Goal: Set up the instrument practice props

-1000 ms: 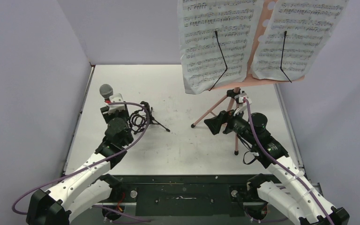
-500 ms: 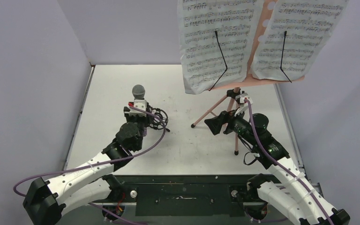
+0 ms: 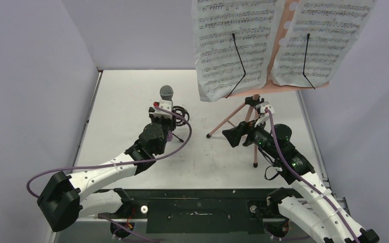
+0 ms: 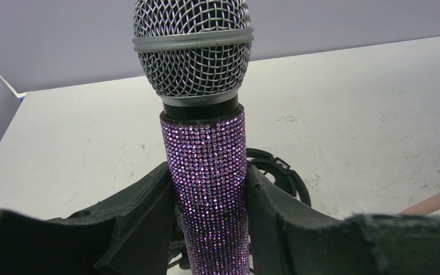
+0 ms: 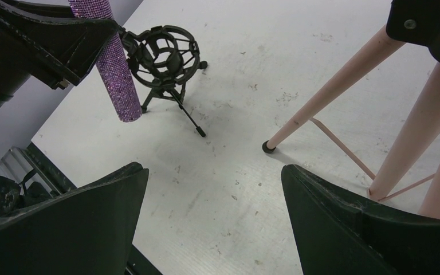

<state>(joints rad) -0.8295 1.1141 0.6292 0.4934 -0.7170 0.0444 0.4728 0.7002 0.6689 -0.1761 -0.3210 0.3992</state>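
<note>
Both fingers [image 4: 144,213] of the left pincer [image 4: 209,197] grip the upright microphone [image 4: 205,154].

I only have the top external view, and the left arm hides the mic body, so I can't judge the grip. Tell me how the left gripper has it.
Observer: In the left wrist view, the left gripper is shut on the microphone. Both fingers press the glittery purple body, below the grey head.
Operator: Now give me the mic's bottom end against the holder.
Observer: In the right wrist view, the bottom end hangs beside the mic stand, outside its ring cradle.
</note>
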